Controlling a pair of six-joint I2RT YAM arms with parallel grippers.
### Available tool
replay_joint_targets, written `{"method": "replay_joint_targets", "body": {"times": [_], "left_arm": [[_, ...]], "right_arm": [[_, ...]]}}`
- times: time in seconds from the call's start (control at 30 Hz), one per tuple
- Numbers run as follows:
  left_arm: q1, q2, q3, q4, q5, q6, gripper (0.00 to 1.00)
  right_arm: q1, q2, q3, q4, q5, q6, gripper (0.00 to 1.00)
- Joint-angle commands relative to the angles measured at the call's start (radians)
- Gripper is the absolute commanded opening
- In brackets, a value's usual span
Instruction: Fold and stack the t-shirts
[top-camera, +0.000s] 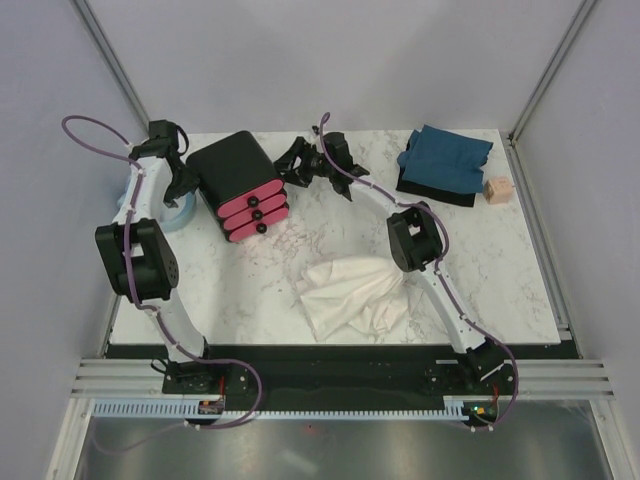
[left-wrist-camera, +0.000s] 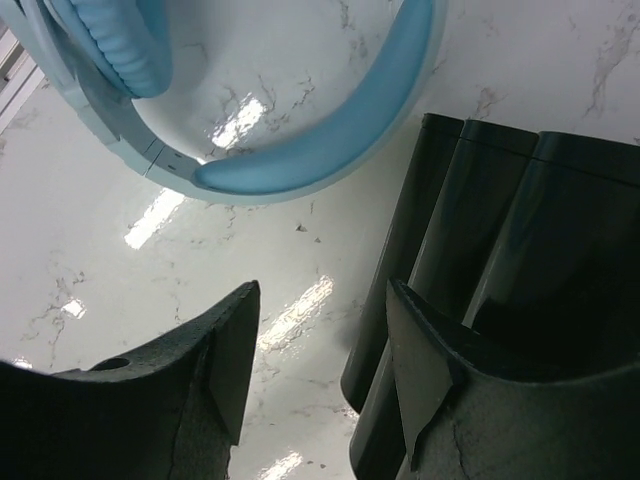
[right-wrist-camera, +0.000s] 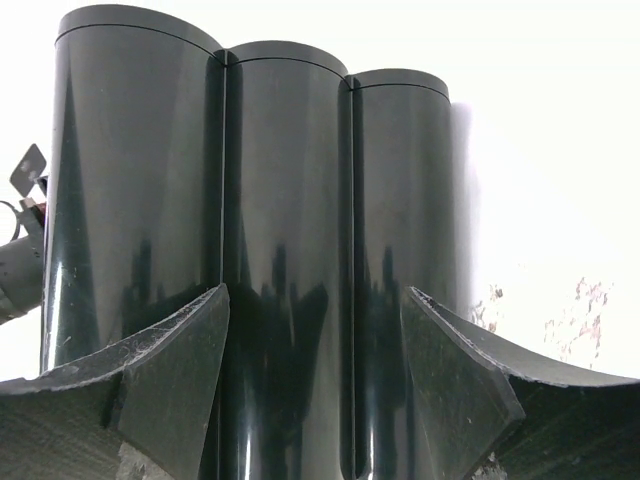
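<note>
My left gripper (left-wrist-camera: 320, 312) hangs with its jaws apart over bare marble table (top-camera: 320, 238). The black box (left-wrist-camera: 520, 270) rises just beside one finger and walls off that side; the pale blue ring (left-wrist-camera: 330, 140) curves across ahead; the open strip runs between those two and out on the side away from the box.

My right gripper (right-wrist-camera: 315, 300) faces the box's ribbed wall head-on. It fills the whole gap between my spread fingers, with bare table showing only past its one edge.

From above, the box stands between my two grippers. In front of it the table is free down to the crumpled white shirt (top-camera: 355, 295), which lies right against my right arm; the teal shirt (top-camera: 443, 165) and a small wooden cube (top-camera: 497, 190) take up the far right corner.
</note>
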Motion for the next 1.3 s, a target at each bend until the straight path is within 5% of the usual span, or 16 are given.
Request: {"method": "replay_joint_targets", "body": {"times": [0.0, 0.17, 0.3, 0.5, 0.63, 0.83, 1.27], "left_arm": [[-0.04, 0.073, 0.069, 0.072, 0.113, -0.048, 0.61], [-0.041, 0.135, 0.178, 0.063, 0.09, -0.051, 0.61], [-0.044, 0.075, 0.192, 0.041, 0.027, -0.085, 0.63], [-0.099, -0.175, 0.063, 0.046, -0.03, -0.064, 0.62], [-0.236, -0.366, -0.1, 0.049, -0.172, -0.024, 0.62], [-0.311, -0.597, -0.341, 0.032, -0.096, -0.097, 0.59], [-0.403, -0.674, -0.501, 0.026, -0.079, -0.14, 0.58]], "right_arm": [[0.053, 0.015, 0.075, 0.118, -0.081, 0.06, 0.78], [0.028, 0.011, 0.071, 0.145, -0.075, 0.062, 0.79], [-0.022, -0.109, -0.093, 0.156, -0.081, 0.011, 0.78], [-0.064, -0.369, -0.312, -0.042, -0.101, -0.194, 0.77], [-0.064, -0.55, -0.486, -0.181, -0.076, -0.372, 0.78], [-0.029, -0.761, -0.76, -0.293, -0.059, -0.483, 0.78], [0.117, -0.681, -0.756, -0.306, 0.115, -0.566, 0.76]]}}
